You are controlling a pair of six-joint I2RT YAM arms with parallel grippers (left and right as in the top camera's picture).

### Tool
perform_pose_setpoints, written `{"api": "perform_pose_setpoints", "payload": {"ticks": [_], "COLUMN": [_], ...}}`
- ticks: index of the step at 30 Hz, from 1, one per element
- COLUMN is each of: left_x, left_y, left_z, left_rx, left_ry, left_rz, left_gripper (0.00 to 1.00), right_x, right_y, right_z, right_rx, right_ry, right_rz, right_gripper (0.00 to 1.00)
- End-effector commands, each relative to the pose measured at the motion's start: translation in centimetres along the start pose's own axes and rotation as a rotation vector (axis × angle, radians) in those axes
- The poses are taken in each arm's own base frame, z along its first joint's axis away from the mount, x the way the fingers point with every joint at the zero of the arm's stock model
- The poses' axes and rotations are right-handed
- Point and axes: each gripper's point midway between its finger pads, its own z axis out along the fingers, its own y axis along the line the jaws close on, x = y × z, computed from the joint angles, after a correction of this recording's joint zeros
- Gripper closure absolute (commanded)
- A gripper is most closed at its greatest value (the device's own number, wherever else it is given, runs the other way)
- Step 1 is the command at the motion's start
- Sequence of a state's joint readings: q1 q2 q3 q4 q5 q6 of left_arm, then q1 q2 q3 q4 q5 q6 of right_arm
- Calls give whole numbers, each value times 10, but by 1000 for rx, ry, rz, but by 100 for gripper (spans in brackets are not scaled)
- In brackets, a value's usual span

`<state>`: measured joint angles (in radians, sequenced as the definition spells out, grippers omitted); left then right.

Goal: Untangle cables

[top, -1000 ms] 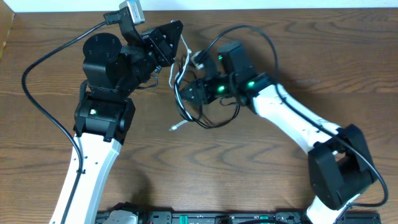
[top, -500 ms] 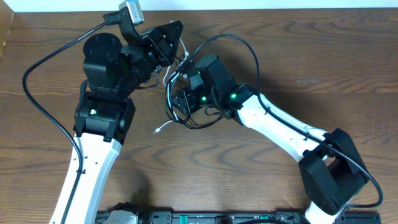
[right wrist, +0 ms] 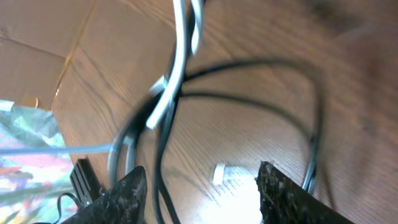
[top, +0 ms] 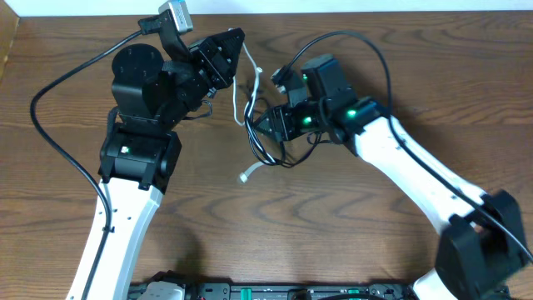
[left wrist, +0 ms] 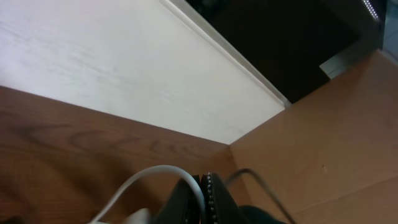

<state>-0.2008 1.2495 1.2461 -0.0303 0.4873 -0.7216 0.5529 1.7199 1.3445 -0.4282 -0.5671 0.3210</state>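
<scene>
1. The left tool (top: 236, 43) is fully closed. It seems to pinch the far end of the white cable (top: 251, 65), although the left wrist view shows only a short piece of this cable beside the jaws.
2. The right tool (right wrist: 202, 190) is about half open, and I see nothing gripped between its fingers.
3. From the left tool the white cable runs toward the near side, and its plug (top: 246, 177) hangs free above the table (top: 350, 225).
4. The black cable (top: 279, 164) makes several loops around the middle of the white one. This knot lies just to the left of the right tool and a little nearer, so the right arm is the closer one.
5. In my judgement, the right tool should take a black loop and pull it to the right, across the line of the white cable.
6. The table is flat wood, and bare wood lies on the right and near sides for such a pull.
</scene>
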Motion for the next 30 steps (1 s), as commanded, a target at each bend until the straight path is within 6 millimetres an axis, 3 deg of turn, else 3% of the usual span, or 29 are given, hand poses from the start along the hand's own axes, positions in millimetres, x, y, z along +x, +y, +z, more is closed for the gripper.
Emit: {"api": "perform_pose_setpoints", "payload": {"ticks": [1, 4, 8, 15, 20, 24, 26, 30], "left_x": [-4, -2, -5, -5, -5, -5, -5, -5], "left_y": [3, 7, 10, 10, 10, 10, 10, 10], "left_z": [4, 7, 6, 6, 6, 6, 6, 6], "left_rx": [-9, -16, -32, -34, -34, -33, -34, -34], "left_ry": [-8, -2, -21, -22, -22, -22, -22, -23], "left_rz": [-43, -57, -94, -94, -94, -94, -94, -92], "left_gripper": [92, 93, 93, 93, 93, 93, 93, 93], "right_x": [-10, -10, -11, 6, 11, 11, 13, 15], "right_y": [2, 2, 21, 34, 28, 14, 12, -7], "right_z": [-15, -13, -5, 11, 19, 40, 47, 50], "right_rx": [57, 85, 50, 30, 46, 57, 56, 139], "right_ry": [-51, -59, -71, -16, 1, 6, 13, 16], "right_rz": [-16, -4, -109, -161, -154, -157, -180, -175], "right_gripper": [51, 51, 42, 45, 48, 50, 58, 99]}}
